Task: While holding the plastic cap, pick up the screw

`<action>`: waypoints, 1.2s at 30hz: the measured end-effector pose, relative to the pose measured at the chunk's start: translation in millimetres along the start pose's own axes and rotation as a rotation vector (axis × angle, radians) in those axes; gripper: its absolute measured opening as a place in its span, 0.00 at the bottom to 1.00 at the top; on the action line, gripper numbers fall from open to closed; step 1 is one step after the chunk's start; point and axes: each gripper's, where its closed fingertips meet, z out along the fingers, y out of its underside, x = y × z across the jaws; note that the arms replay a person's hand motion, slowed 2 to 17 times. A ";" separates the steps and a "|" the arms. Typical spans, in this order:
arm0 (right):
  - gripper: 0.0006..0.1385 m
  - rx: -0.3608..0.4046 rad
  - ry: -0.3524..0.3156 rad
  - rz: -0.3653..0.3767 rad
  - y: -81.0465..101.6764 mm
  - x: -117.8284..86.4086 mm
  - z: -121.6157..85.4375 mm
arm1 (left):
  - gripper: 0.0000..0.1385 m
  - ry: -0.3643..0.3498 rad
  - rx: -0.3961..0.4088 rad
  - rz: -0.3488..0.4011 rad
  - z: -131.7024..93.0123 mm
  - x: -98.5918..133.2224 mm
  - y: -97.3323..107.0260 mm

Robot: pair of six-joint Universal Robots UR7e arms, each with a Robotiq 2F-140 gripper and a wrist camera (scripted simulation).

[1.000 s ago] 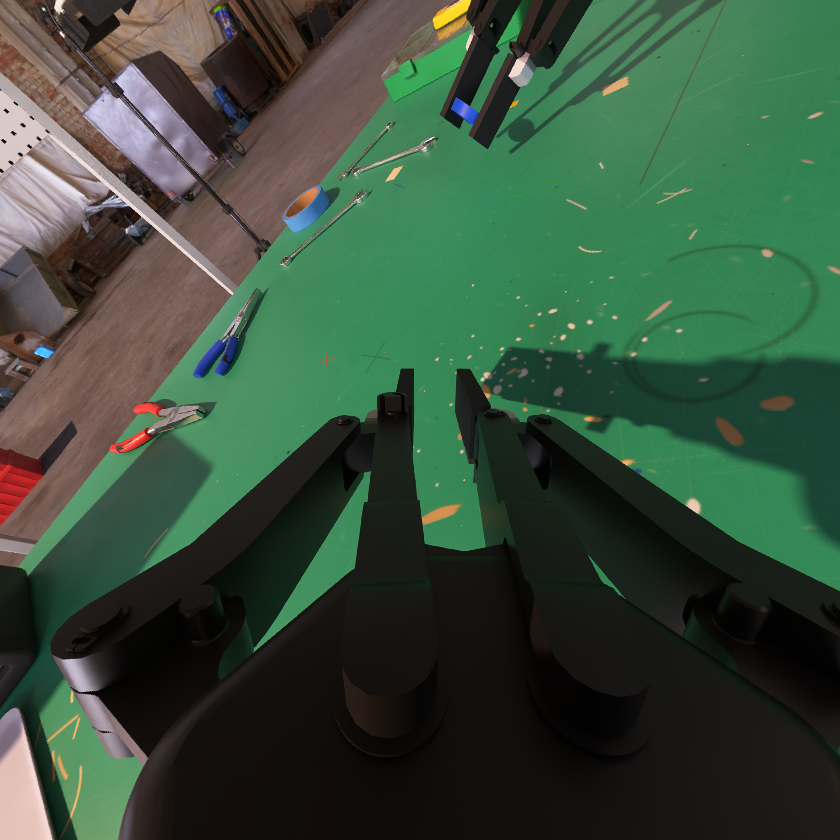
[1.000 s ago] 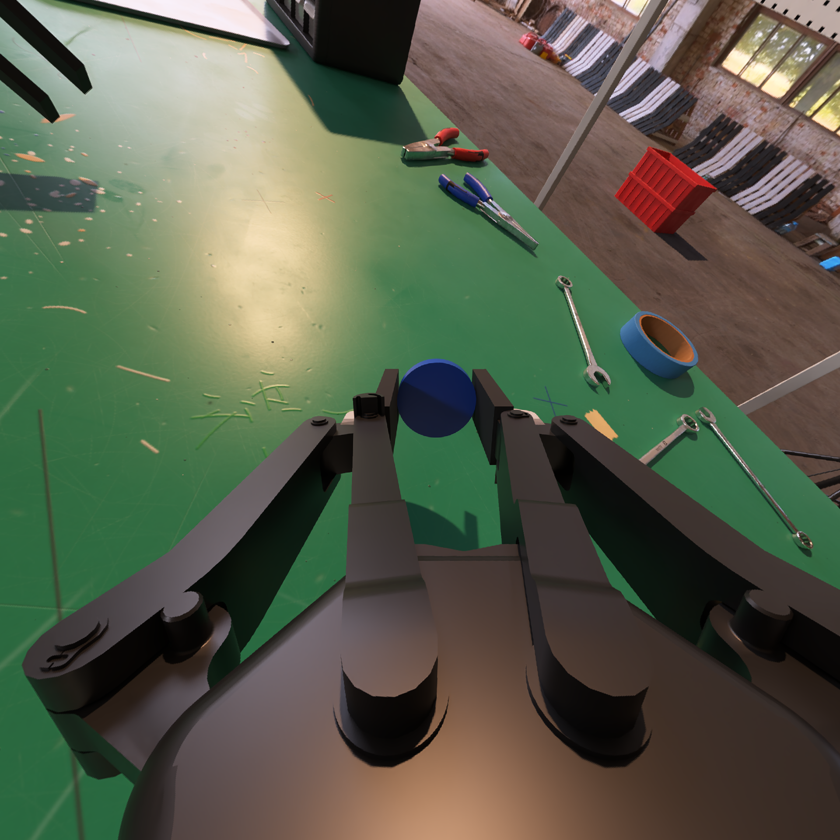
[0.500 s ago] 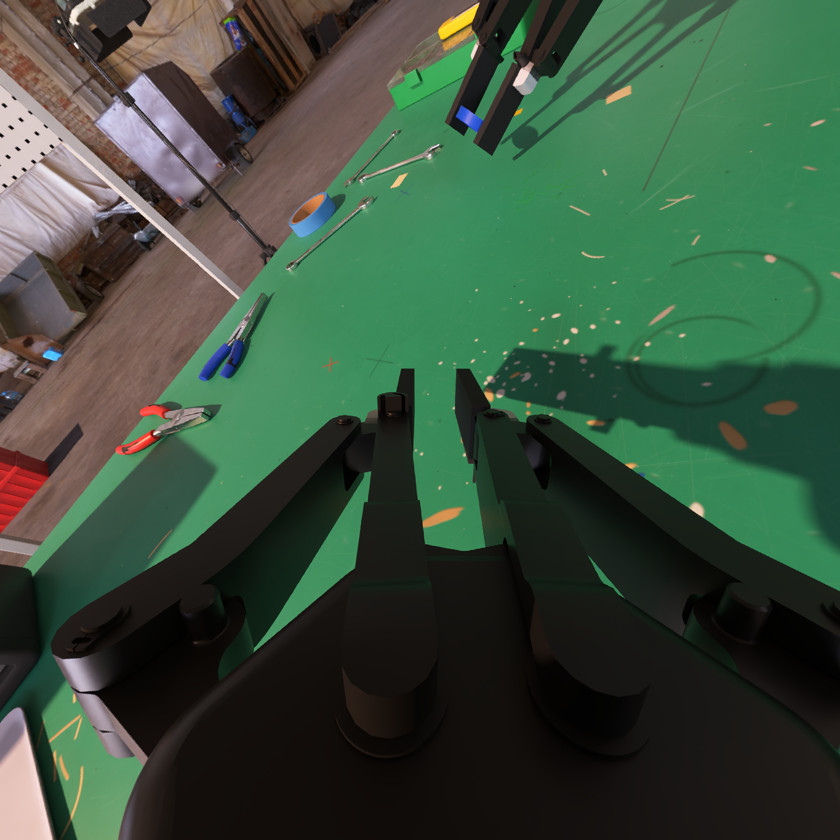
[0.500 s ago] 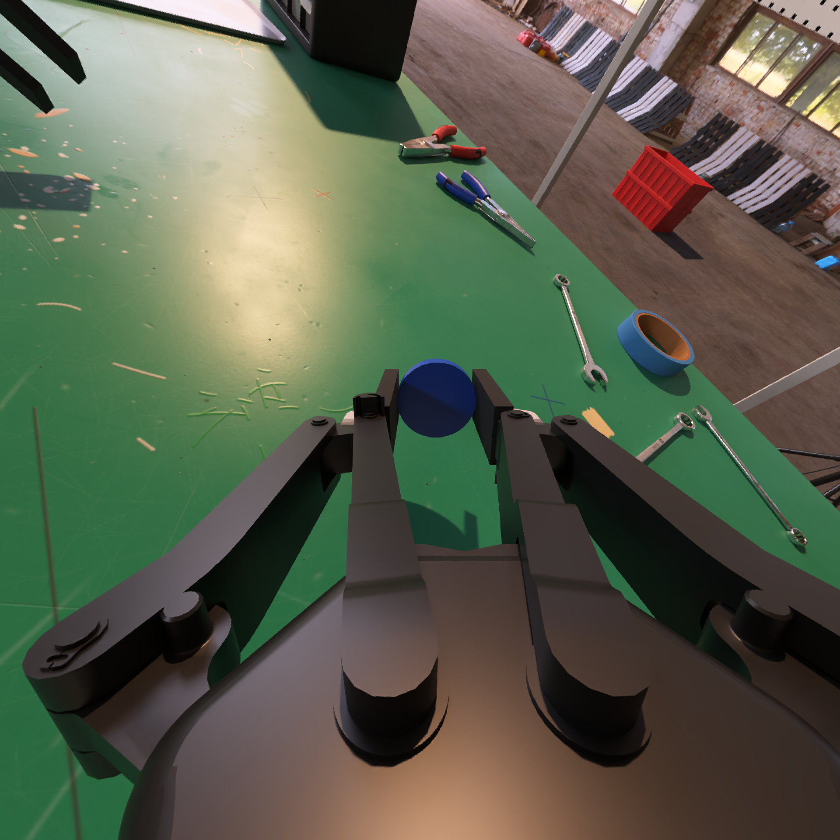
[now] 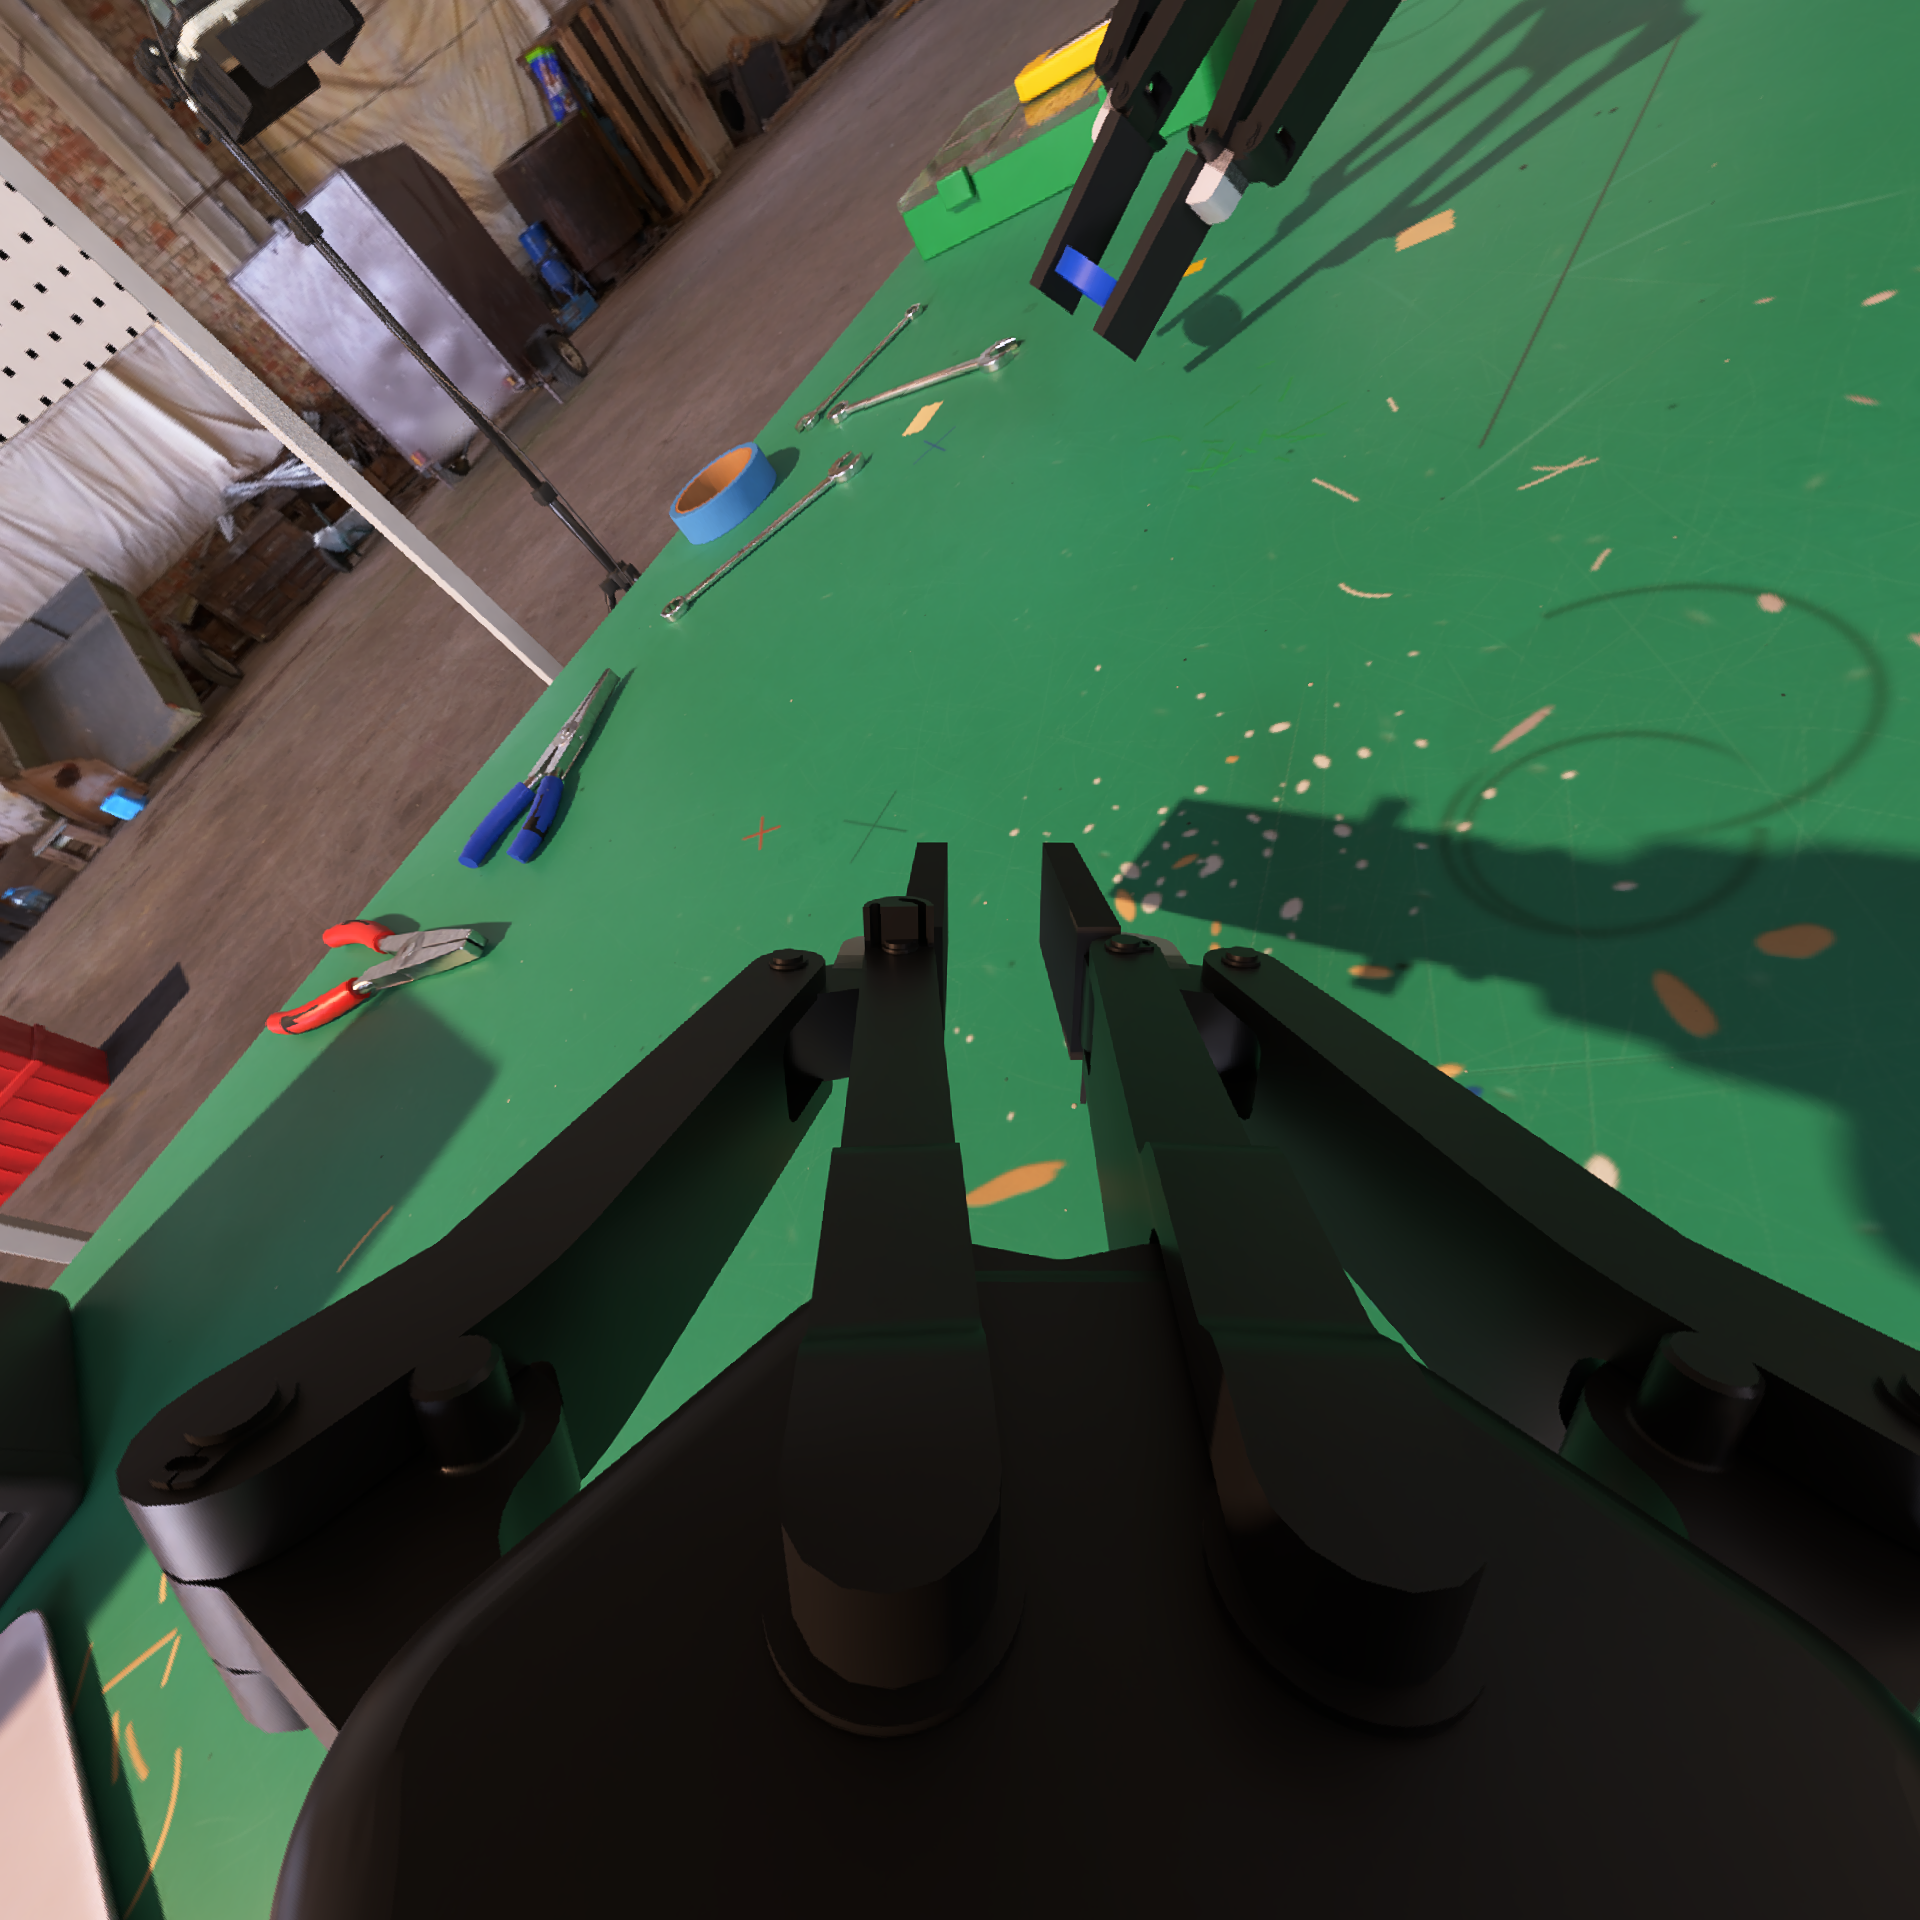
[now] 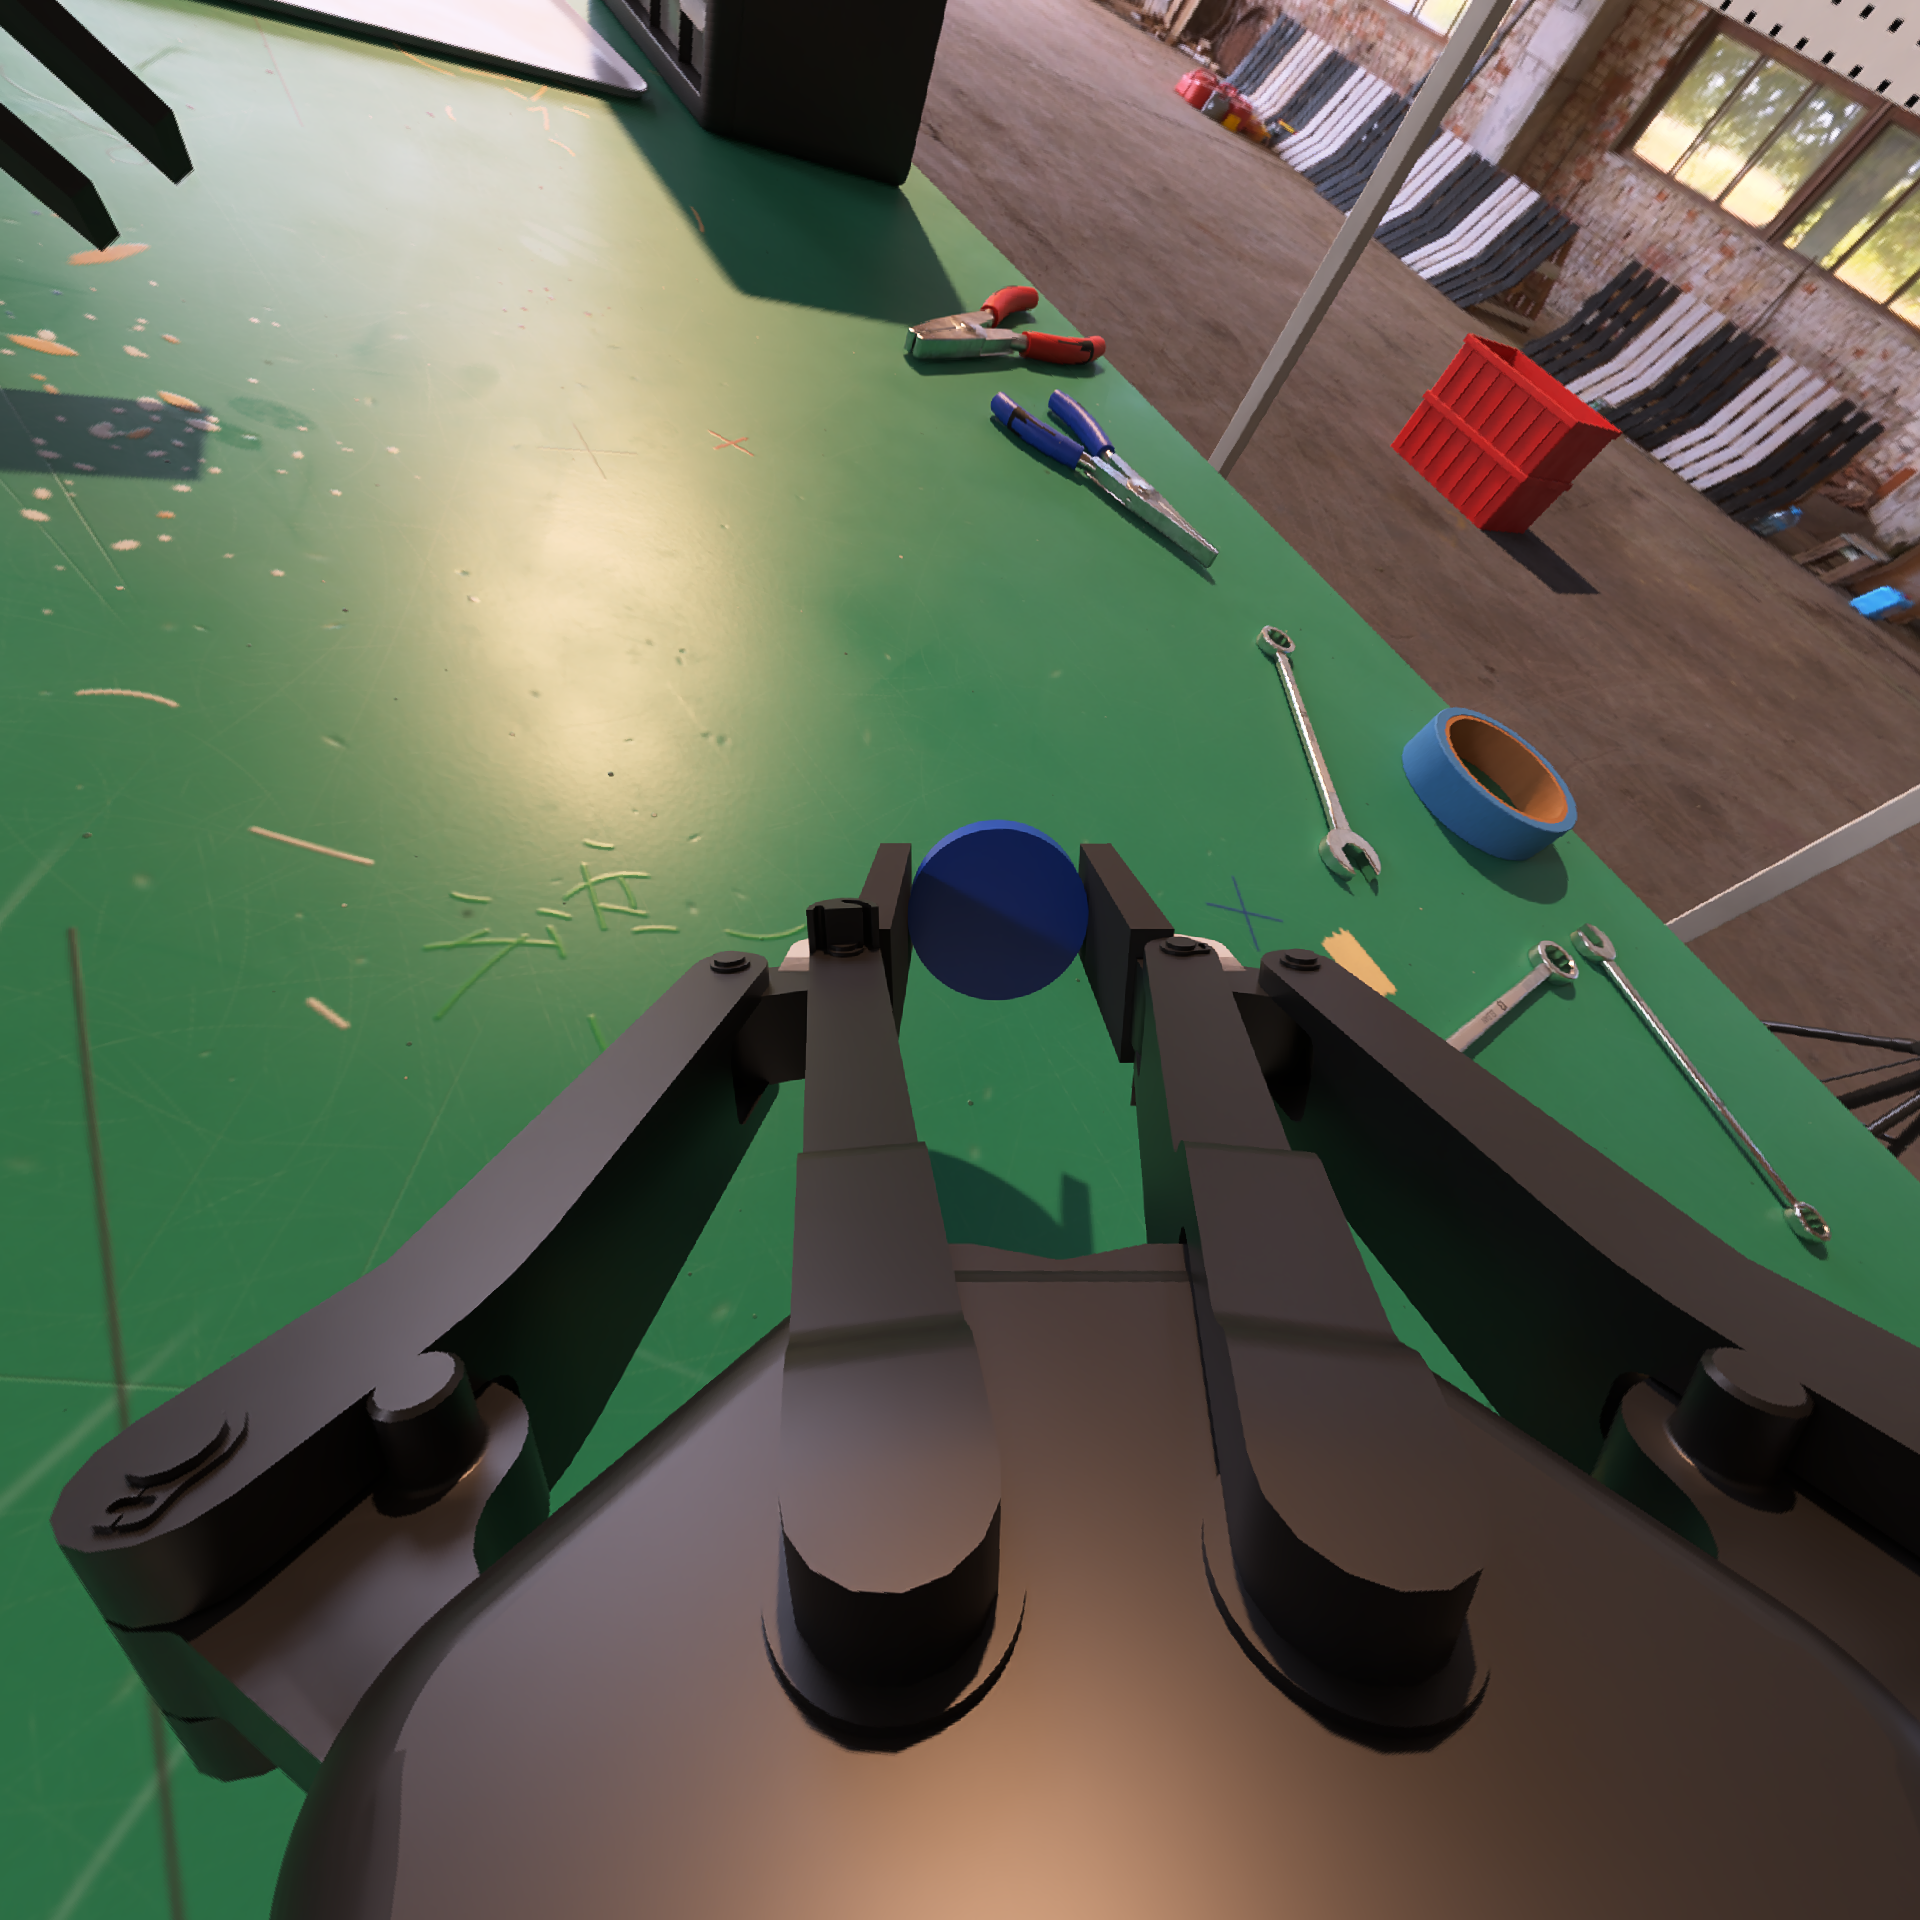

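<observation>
My left gripper (image 5: 992, 868) hangs above the green table (image 5: 1039, 644), fingers narrowly parted, nothing between them. Far ahead, the right gripper (image 5: 1101, 296) pinches a blue plastic cap (image 5: 1083, 275). Along the table's left edge: blue tape roll (image 5: 722, 494), wrenches (image 5: 764, 535), blue-handled pliers (image 5: 535, 779), red-handled pliers (image 5: 379, 971).

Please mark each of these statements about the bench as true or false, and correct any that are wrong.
1. The right tool grips a blue plastic cap. True.
2. The left tool holds a screw. False: nothing shows between its fingers.
3. The blue tape roll lies beside a wrench. True.
4. The red-handled pliers lie on the floor. False: they lie on the green table.
5. The blue-handled pliers stand upright. False: they lie flat.
</observation>
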 end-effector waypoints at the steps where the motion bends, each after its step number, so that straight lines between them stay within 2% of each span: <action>1: 0.31 -0.001 0.001 0.000 0.1 0.1 -0.1 | 0.17 -0.001 0.000 0.000 0.0 -0.2 -0.1; 36: 0.31 -0.012 0.003 0.000 4.2 1.3 0.7 | 0.18 0.002 0.003 -0.004 1.5 -1.4 0.2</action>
